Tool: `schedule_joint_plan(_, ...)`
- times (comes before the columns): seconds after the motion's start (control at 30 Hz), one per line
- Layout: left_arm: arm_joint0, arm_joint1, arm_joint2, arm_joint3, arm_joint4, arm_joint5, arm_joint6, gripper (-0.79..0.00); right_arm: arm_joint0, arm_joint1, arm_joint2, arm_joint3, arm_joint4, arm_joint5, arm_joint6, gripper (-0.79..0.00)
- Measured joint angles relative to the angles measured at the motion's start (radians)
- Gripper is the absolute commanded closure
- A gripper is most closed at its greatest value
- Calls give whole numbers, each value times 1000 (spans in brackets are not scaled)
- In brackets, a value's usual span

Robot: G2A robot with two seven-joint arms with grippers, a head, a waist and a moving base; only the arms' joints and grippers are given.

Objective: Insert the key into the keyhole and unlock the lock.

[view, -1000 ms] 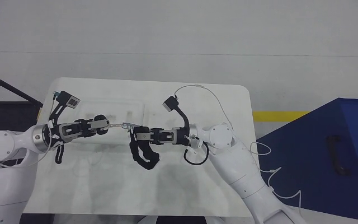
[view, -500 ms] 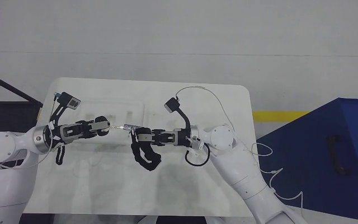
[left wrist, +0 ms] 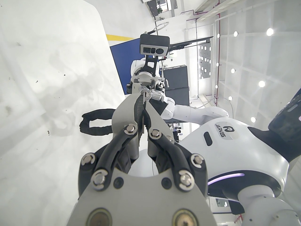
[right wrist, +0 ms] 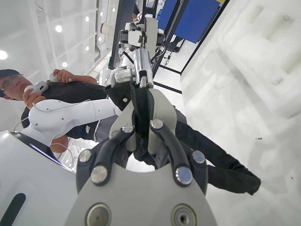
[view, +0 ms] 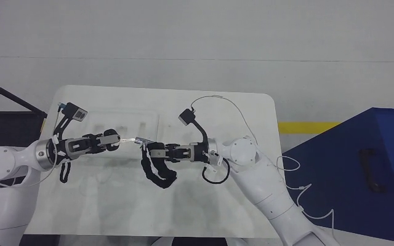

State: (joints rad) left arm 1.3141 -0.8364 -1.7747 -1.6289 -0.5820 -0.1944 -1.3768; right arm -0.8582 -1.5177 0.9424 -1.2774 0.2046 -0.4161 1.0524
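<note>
1. Key [view: 127, 141], pinched in left gripper [view: 116, 139], met the keyhole face of the lock [view: 142, 141]; insertion depth undeterminable.
2. Right gripper [view: 155, 148] was clamped on the lock's black cable [view: 159, 176] above the table [view: 234, 203].

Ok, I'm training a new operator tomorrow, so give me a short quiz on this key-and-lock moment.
1. True or false: the lock lies flat on the table.
2. Which one holds the key? A) left gripper B) right gripper C) neither
3. Fill in: the black cable loop hangs from the ____.
Key: 1 false, the right gripper holds it up off the table; 2 A; 3 lock.
</note>
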Motion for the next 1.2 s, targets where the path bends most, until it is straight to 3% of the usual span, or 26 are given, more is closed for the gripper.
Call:
schedule_joint_plan(0.57, -3, 10, -9, 17, -3, 2, -21, 0, 20, 10, -18, 3, -2, 24, 11, 0)
schedule_joint_plan(0.87, -45, 17, -31, 83, -78, -15, -72, 0, 59, 16, -35, 23, 68, 112, 174, 0)
schedule_joint_plan(1.03, -41, 17, -29, 72, -59, -21, -60, 0, 54, 17, -37, 18, 65, 116, 167, 0)
schedule_joint_plan(1.2, -18, 20, -34, 30, -9, -89, -78, 0, 42, 24, -40, -19, 33, 142, 149, 0)
